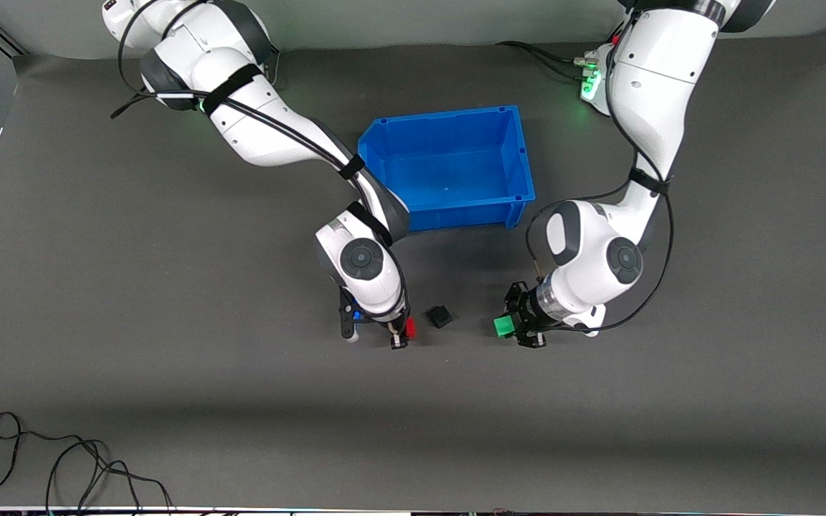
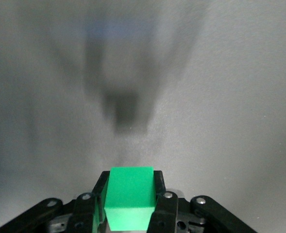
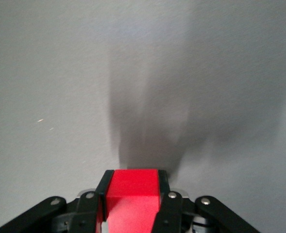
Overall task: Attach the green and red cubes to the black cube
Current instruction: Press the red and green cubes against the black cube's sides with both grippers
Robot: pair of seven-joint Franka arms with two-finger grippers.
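The black cube lies on the dark table, nearer to the front camera than the blue bin. My right gripper is shut on the red cube, low beside the black cube toward the right arm's end. The right wrist view shows the red cube clamped between both fingers. My left gripper is shut on the green cube, a short gap from the black cube toward the left arm's end. The left wrist view shows the green cube between the fingers, and a blurred dark shadow ahead of it.
An empty blue bin stands mid-table, farther from the front camera than the cubes. Loose black cables lie at the table's front edge toward the right arm's end.
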